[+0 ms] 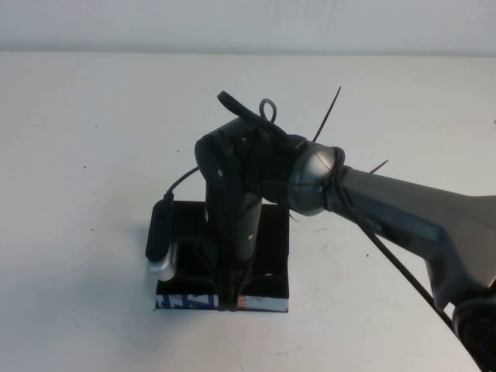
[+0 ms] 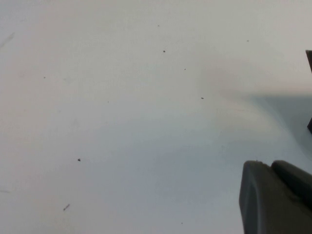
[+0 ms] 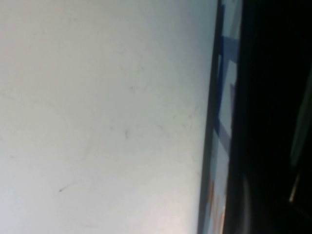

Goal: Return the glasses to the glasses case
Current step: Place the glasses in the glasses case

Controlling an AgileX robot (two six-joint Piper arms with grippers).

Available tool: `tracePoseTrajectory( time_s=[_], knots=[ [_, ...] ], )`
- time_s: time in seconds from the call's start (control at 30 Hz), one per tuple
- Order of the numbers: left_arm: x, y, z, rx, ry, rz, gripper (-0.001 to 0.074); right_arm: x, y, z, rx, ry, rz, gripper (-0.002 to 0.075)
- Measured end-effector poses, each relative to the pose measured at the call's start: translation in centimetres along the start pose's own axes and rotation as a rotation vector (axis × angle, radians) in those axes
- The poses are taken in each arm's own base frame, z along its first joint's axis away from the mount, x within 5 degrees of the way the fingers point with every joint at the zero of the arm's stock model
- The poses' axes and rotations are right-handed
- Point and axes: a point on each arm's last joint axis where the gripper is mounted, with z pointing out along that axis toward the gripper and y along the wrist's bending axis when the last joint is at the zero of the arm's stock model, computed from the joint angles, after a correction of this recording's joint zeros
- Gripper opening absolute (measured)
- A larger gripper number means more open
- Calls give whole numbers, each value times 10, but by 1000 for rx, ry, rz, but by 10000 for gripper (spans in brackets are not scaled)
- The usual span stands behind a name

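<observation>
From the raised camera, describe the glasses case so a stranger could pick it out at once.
On the white table, follow the right arm down to its end effector, lowered onto the one dark box there. That is the glasses case: flat, black, rectangular, its near edge white with blue and orange print. The left end effector hangs over bare table.

A bare lab-like test bench: plain white table (image 1: 85, 194), blank white wall (image 1: 248, 23) behind

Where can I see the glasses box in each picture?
High view: the glasses case sits at bottom centre, under the right hand.
Left wrist view: its dark edge just shows at the right edge; the left hand above the white table.
Right wrist view: its printed front side runs along the right.
Shared landmark: the white table.
</observation>
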Motion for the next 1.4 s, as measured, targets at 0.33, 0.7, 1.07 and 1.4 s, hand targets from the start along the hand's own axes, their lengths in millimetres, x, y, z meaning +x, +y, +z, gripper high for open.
tracePoseTrajectory(
  time_s=[0.33, 0.7, 1.07, 1.4],
  knots=[
    [0, 0, 0, 0, 0, 0, 0, 0, 0, 0, 2, 3, -1, 185],
    [0, 0, 0, 0, 0, 0, -1, 1, 2, -27, 61, -20, -16, 321],
    [0, 0, 0, 0, 0, 0, -1, 25, 33, -109, 164, -121, 248, 181],
    [0, 0, 0, 0, 0, 0, -1, 47, 41, -132, 171, -163, 332, -8]
  ],
)
